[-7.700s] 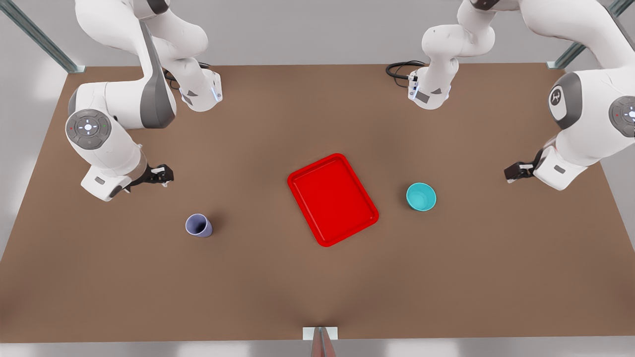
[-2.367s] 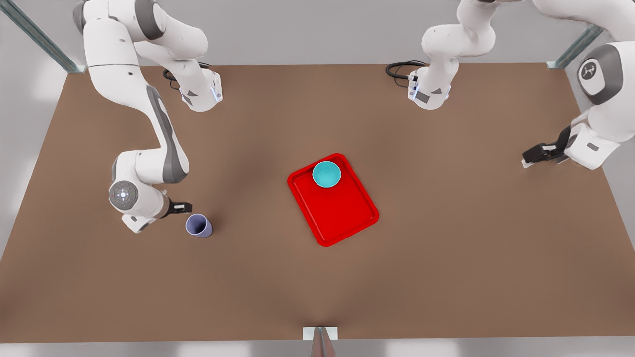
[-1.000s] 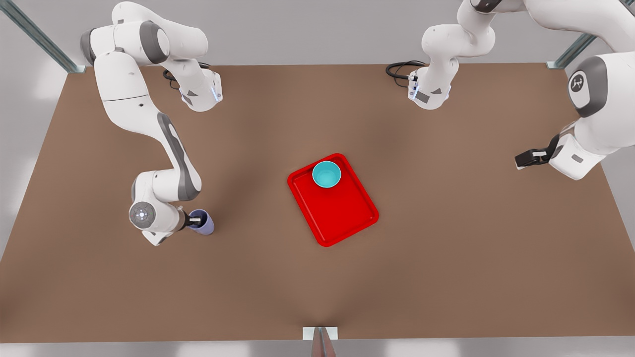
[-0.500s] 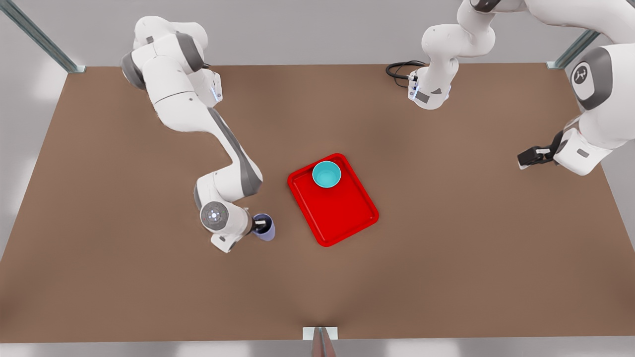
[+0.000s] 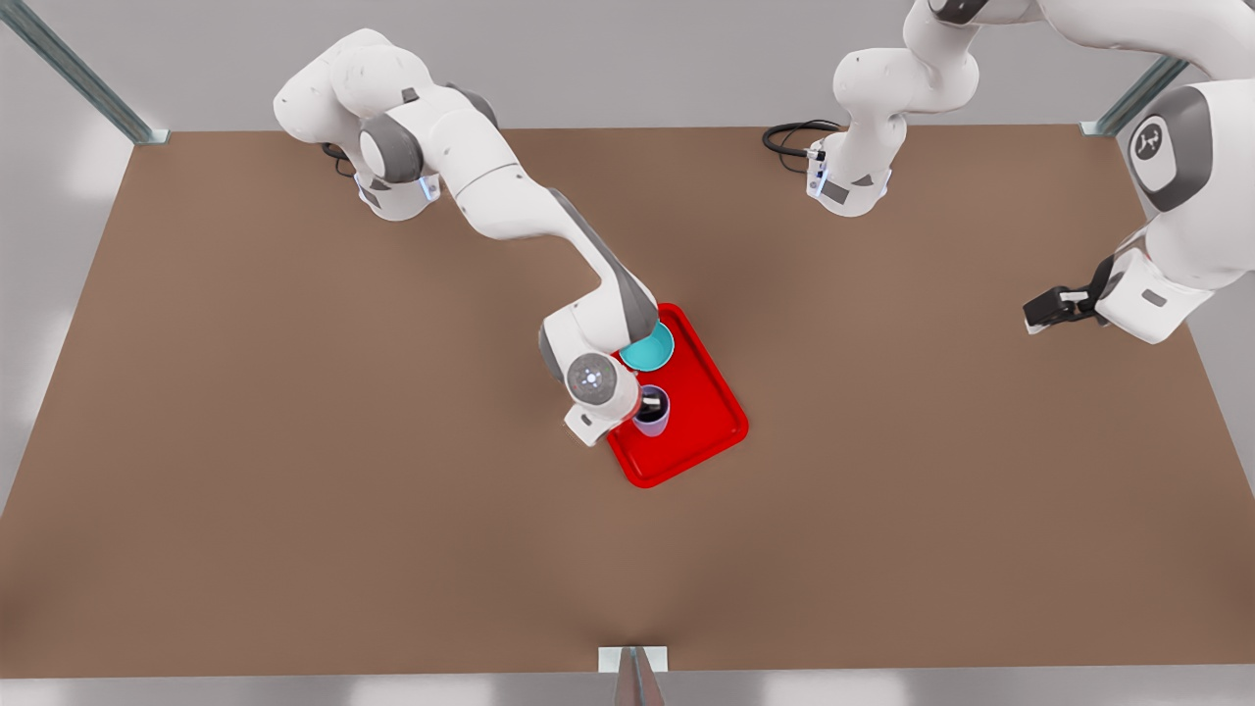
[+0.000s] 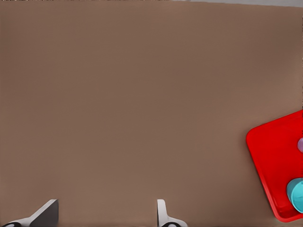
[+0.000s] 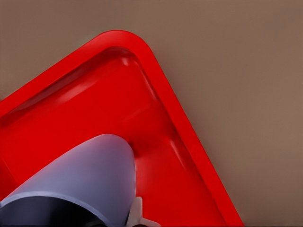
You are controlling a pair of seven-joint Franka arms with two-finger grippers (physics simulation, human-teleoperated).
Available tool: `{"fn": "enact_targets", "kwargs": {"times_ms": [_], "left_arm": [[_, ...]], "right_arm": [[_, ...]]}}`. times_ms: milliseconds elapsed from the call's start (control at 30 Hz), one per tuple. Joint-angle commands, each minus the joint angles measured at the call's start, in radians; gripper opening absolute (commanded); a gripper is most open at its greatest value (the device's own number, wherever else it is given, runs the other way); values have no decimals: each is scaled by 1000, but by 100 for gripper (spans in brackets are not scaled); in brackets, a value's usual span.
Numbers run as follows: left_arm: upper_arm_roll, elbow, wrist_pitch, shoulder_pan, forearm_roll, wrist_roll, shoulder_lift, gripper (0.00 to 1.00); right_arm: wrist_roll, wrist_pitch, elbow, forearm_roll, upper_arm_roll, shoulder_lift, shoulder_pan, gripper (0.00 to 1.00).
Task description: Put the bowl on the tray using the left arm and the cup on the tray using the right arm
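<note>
right gripper [image 5: 649, 404] clamps small lavender tapered cup [image 5: 652, 412] over bright red rectangular tray [image 5: 708, 412], small teal round bowl [image 5: 649, 349] just beside; left gripper [image 5: 1041, 312] spread wide, empty, waits well apart.

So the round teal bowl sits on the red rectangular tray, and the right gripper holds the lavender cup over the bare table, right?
Not quite: the right gripper holds the lavender cup over the red rectangular tray, not the table, as the front view shows. The round teal bowl is on the tray.

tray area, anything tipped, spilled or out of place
Nothing stands out. The bowl sits upright on the tray; the right gripper holds the cup upright over it. The left gripper waits open, well clear.
</note>
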Motion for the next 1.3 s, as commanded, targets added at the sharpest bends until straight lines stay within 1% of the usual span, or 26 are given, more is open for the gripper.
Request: {"fn": "enact_targets", "kwargs": {"times_ms": [0, 233, 267, 300, 367, 400, 767, 833, 900, 933, 967, 1000, 1033, 1067, 1100, 1133, 1167, 1200, 1267], "left_arm": [[0, 0, 0, 2, 0, 0, 0, 100], [-1, 18, -1, 0, 0, 0, -2, 100], [-3, 25, -3, -3, -2, 2, -3, 100], [-4, 25, -4, -3, -2, 2, -3, 100], [-1, 28, -1, 2, 0, 2, -3, 100], [5, 28, -1, 8, 0, 3, -3, 100], [0, 31, 2, 2, -11, 0, -2, 100], [0, 29, 0, 2, -11, -3, 1, 100], [0, 29, 0, -1, -11, -3, 4, 100], [0, 29, 0, -1, -9, -2, 5, 100], [0, 28, 0, 0, -9, -2, 5, 100], [0, 26, 0, 0, -9, 8, 6, 100], [0, 28, -1, -1, -8, 5, 6, 100], [0, 28, -1, -1, -8, 5, 6, 100], [0, 28, -1, -3, -6, 5, 6, 100], [-1, 26, -1, -3, -8, 5, 6, 100], [0, 28, -1, -3, -5, 5, 6, 100], [0, 26, -1, -3, -5, 6, 6, 100], [-1, 25, -3, -4, -3, 6, 6, 100]], "right_arm": [[3, -3, 0, -8, 0, 5, 0, 25], [18, -6, 7, -8, 2, 17, 15, 26], [18, -5, 7, -6, 2, 17, 15, 29], [18, -3, 7, -6, 0, 17, 15, 39], [18, -2, 7, -6, 0, 17, 15, 83], [18, -2, 7, -8, -1, 17, 15, 100], [17, -3, 7, -8, 3, 8, 15, 100], [14, -23, -6, -8, 3, -92, 4, 100], [9, -147, -13, -11, 3, -182, -25, 100], [-5, -265, -6, -20, -3, -239, -57, 100], [-129, -353, -3, -29, -6, -293, -132, 100], [-313, -465, -3, -165, -6, -366, -238, 100], [-483, -498, -3, -346, -7, -420, -293, 100], [-546, -495, -10, -445, 5, -454, -350, 100], [-557, -479, -87, -546, 150, -563, -503, 100], [-557, -420, -213, -663, 310, -679, -638, 100], [-557, -420, -274, -664, 339, -747, -695, 100], [-551, -422, -302, -664, 339, -782, -706, 100], [-549, -434, -302, -666, 341, -793, -709, 100]]}}
